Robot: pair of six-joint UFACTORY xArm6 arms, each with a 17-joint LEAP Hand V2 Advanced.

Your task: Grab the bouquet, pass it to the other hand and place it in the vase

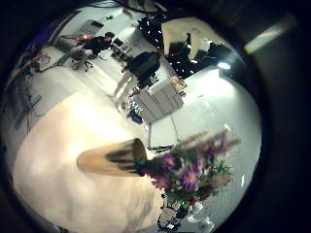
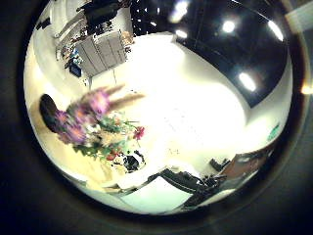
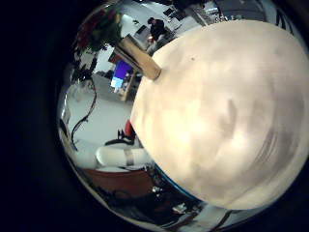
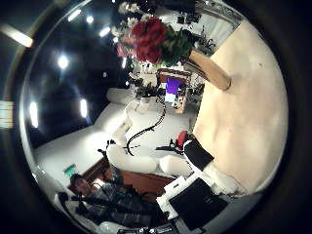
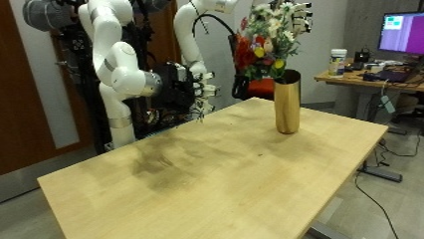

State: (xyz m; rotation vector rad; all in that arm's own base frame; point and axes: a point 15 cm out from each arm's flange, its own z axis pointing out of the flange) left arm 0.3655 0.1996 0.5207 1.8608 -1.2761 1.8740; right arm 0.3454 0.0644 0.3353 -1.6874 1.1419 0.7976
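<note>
A bouquet [image 5: 269,40] of red, yellow, white and purple flowers stands upright in a tall golden vase [image 5: 287,103] near the far edge of the wooden table [image 5: 199,174]. The dark right hand [image 5: 53,14] is to the left of the vase in the view; its white fingers can be made out. The left hand does not show clearly. The left little finger side palm view shows the vase [image 1: 112,155] and bouquet [image 1: 190,170] on the table. The right thumb side palm view shows the bouquet [image 4: 151,39] in the vase [image 4: 210,70].
A desk [image 5: 378,78] with a monitor [image 5: 402,32] and clutter stands beyond the table's far corner. A dark wooden door [image 5: 33,100] is behind the arms. The table top has a dark smudge [image 5: 166,164] near its middle.
</note>
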